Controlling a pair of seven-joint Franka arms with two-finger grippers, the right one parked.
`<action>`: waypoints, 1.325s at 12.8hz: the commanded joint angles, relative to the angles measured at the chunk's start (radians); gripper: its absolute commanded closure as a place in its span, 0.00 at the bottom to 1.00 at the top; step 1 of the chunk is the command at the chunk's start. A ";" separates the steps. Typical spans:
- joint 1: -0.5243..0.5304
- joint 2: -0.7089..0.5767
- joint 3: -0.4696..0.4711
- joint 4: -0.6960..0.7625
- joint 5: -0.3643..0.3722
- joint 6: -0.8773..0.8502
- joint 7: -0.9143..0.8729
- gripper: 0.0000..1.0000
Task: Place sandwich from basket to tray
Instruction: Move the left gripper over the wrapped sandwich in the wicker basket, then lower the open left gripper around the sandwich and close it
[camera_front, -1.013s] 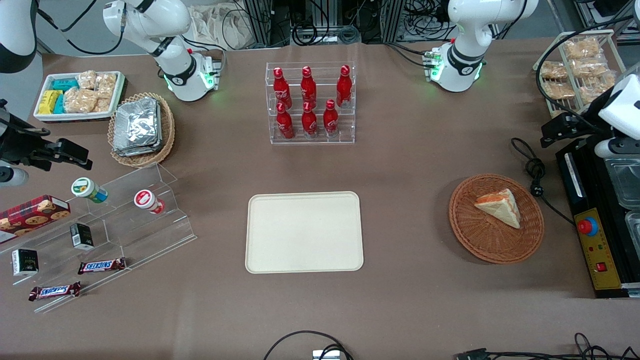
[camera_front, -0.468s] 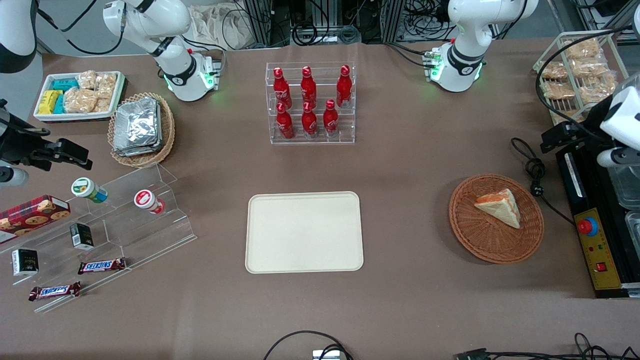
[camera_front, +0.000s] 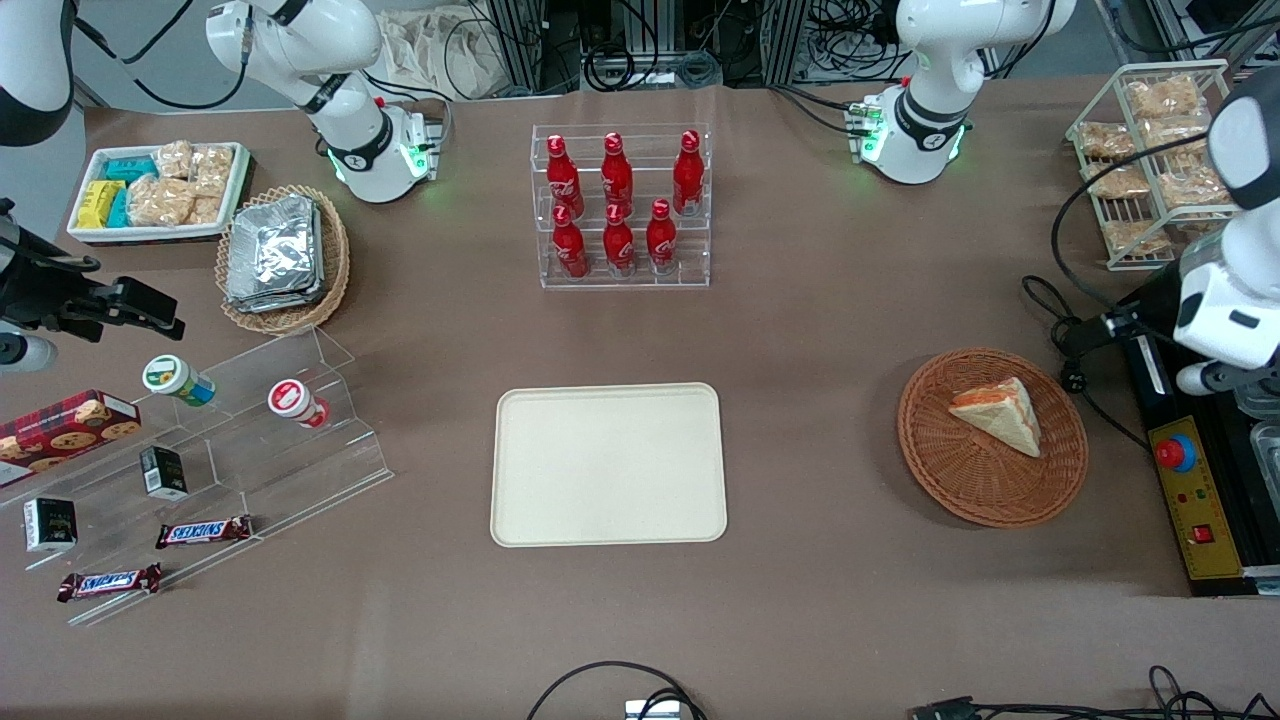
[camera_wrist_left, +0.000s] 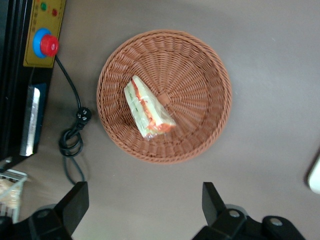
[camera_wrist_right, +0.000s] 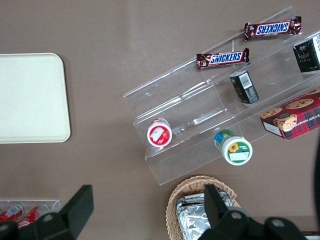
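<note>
Spread wide with nothing between its fingers, the gripper (camera_wrist_left: 142, 210) hangs high above the table at the working arm's end, looking straight down just beside the basket (camera_wrist_left: 210, 65) rather than over it. Both dark fingertips (camera_wrist_left: 75, 202) frame bare brown table, so the arm seems to be in its approach, not yet lined up for a descent.

The sandwich (camera_wrist_left: 147, 107) lies in the basket on one flat face, a little off the basket's centre, with its red-orange and green filling edge showing along one long side. In the front view the sandwich (camera_front: 998, 412) points its tip toward the camera, in the half of the basket (camera_front: 960, 490) that lies nearer the black control box (camera_front: 1195, 500). Lying flat and low, it probably calls for a grasp across the wedge's thickness — and the clear wrap may make it slippery.

The tray (camera_front: 608, 463) sits bare at the middle of the table, well apart from the basket toward the parked arm's end, with open table between them; the carry looks unobstructed. A coiled black cable (camera_front: 1070, 340) lies just beside the basket, farther from the front camera, close enough that a low sweep could catch it. A clear rack of red bottles (camera_front: 620, 205) stands farther from the front camera than the tray.
</note>
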 joint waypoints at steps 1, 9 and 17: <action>0.011 -0.036 -0.006 -0.132 0.011 0.119 -0.119 0.00; 0.023 0.027 -0.006 -0.364 0.011 0.478 -0.400 0.00; 0.022 0.148 -0.006 -0.381 0.010 0.626 -0.541 0.00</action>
